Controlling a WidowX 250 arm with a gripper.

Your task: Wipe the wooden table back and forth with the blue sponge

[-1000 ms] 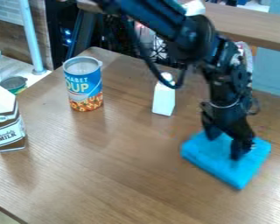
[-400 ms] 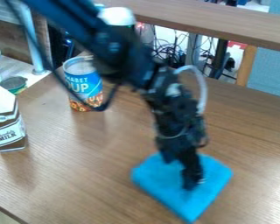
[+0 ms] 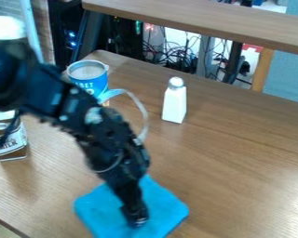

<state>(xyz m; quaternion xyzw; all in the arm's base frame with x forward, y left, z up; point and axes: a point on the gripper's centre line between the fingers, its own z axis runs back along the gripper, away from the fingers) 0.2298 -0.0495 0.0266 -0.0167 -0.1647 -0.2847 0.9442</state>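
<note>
The black gripper (image 3: 134, 216) points down onto a bright blue folded cloth (image 3: 165, 209) at the lower middle-left of the camera view, its tip resting against the cloth's top near the centre. The cloth lies flat on the brown wooden table (image 3: 239, 162). From the left edge the arm slants across, covering part of the cloth's back side.
A white bottle (image 3: 174, 103) stands upright at the back middle. Behind the arm at the left are a soup can (image 3: 88, 76) and a milk carton (image 3: 13, 144), both partly covered. A raised wooden ledge (image 3: 201, 19) runs along the back.
The gripper and the blue cloth have slid together from the right towards the lower left. The arm swung left too, uncovering the white bottle and covering parts of the can and carton.
</note>
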